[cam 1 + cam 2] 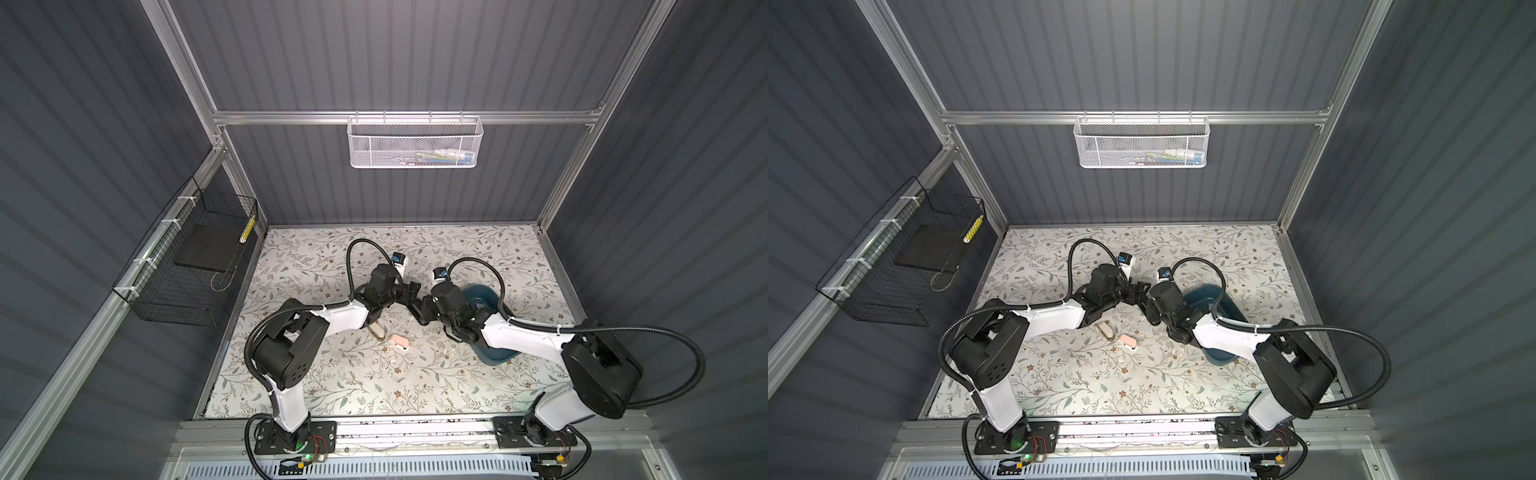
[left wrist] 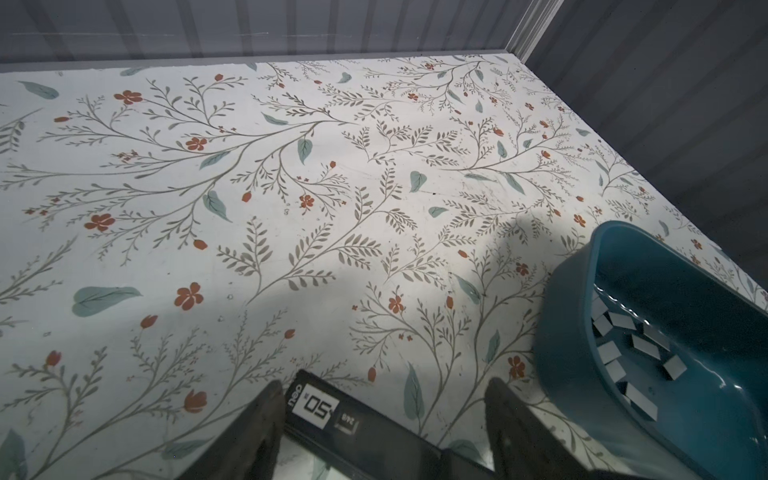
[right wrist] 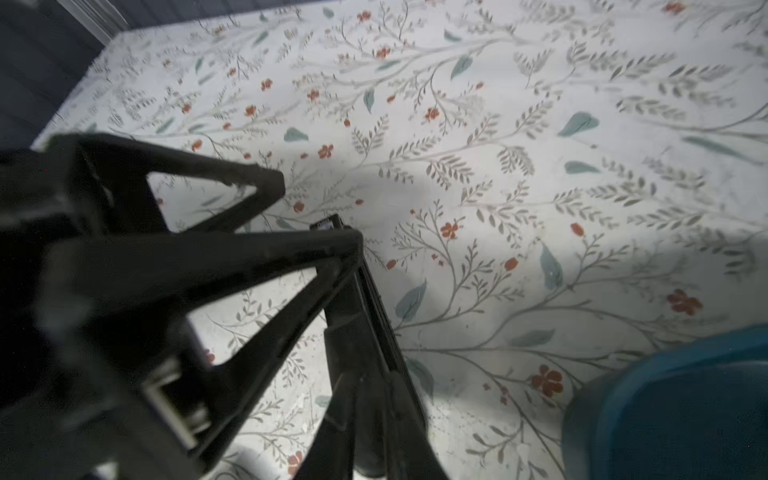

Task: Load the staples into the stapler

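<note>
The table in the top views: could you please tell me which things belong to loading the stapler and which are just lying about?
For the job:
- black stapler
- staples
- blue tub holding them

Lying about:
- pink stapler, untouched
- beige stapler, untouched
- white mesh basket
- black wire basket

Here's the table (image 1: pixel 415 386), wearing a pale cover printed with twigs, leaves and little red flowers. Left of centre, a beige stapler (image 1: pixel 376 332) lies flat on it, and a pink stapler (image 1: pixel 400 341) lies just beside that. Over on the right half sits a teal tub (image 1: pixel 494 357), well apart from both.
</note>
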